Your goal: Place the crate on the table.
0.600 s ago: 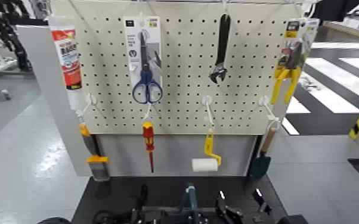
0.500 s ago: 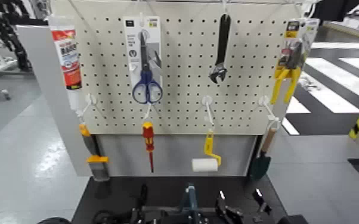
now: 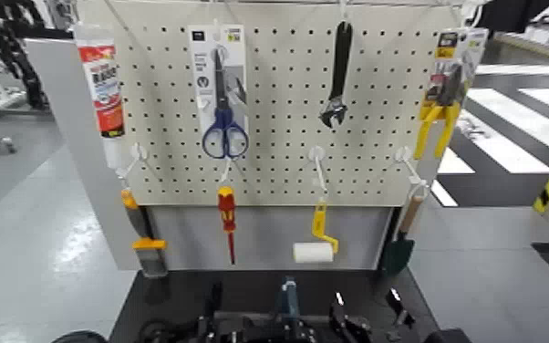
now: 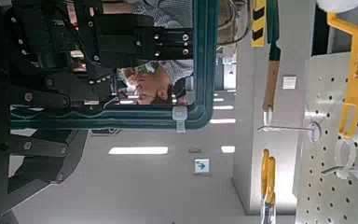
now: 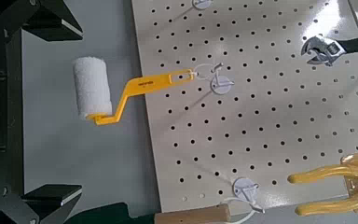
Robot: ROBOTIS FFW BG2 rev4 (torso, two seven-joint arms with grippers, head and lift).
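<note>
The crate shows only at the bottom edge of the head view, as its thin teal upright bar (image 3: 287, 299), low over the table's black top (image 3: 178, 290). My left gripper (image 3: 212, 316) is at the crate's left side. In the left wrist view its black fingers (image 4: 47, 56) stand on either side of the crate's rim (image 4: 201, 65). My right gripper (image 3: 347, 325) is at the crate's right side. In the right wrist view it (image 5: 51, 107) is spread wide with nothing between its fingers.
The cream pegboard (image 3: 278, 173) rises behind the table with scissors (image 3: 223, 128), a wrench (image 3: 337, 82), a red screwdriver (image 3: 228, 219), yellow pliers (image 3: 442, 119) and a paint roller (image 3: 310, 251). Grey floor lies on both sides. A person shows beyond the crate in the left wrist view (image 4: 154, 84).
The crate and my left gripper have shifted very slightly to the left at the bottom edge of the head view. Nothing else has moved.
</note>
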